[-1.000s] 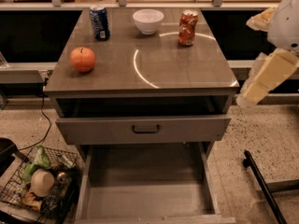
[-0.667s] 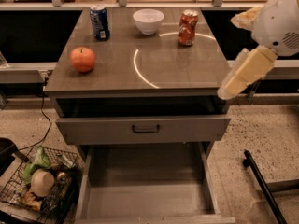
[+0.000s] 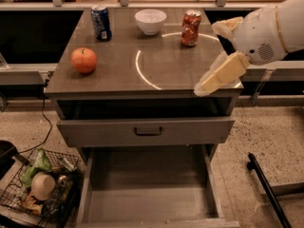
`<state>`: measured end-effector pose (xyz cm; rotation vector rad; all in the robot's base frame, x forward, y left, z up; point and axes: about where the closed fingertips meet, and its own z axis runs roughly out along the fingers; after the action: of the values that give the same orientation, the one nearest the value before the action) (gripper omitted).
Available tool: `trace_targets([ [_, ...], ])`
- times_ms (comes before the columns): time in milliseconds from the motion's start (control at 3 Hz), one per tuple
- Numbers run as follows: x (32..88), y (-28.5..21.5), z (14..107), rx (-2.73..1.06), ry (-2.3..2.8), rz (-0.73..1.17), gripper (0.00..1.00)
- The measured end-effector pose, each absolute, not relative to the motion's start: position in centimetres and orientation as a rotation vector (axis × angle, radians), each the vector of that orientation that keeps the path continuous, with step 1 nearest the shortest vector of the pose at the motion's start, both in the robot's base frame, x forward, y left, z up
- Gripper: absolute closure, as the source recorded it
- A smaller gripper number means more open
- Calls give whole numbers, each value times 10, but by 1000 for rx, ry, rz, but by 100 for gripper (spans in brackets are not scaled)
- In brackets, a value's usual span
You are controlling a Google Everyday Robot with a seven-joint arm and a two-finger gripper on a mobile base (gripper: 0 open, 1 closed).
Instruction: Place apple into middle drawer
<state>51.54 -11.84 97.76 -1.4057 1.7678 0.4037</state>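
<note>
The apple (image 3: 84,60) sits on the left of the table (image 3: 142,80), near the front edge and apart from the blue can (image 3: 100,22) behind it. The drawer (image 3: 147,201) below stands pulled out, its floor bare. The tool (image 3: 214,77) hangs at the table's right front corner, well away from the fruit and carrying nothing. It is fully open.

The step in hand looks to be the reach. It should cross leftward above the top, clear of the red can (image 3: 191,27) and bowl (image 3: 150,21). Then it should come down squarely over the apple, opened wider than the fruit, since a nudge would set it rolling.
</note>
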Motion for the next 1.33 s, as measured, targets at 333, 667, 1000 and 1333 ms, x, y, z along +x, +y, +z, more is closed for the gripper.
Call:
trace_targets([
  [333,526,-91,960,-1282,1658,574,0],
  [667,540,-62,961,-1178,1615,615,0],
  [1000,563,-25,969,-1126,1682,526,0],
  [1333,568,-10,969,-1091,1723,552,0],
])
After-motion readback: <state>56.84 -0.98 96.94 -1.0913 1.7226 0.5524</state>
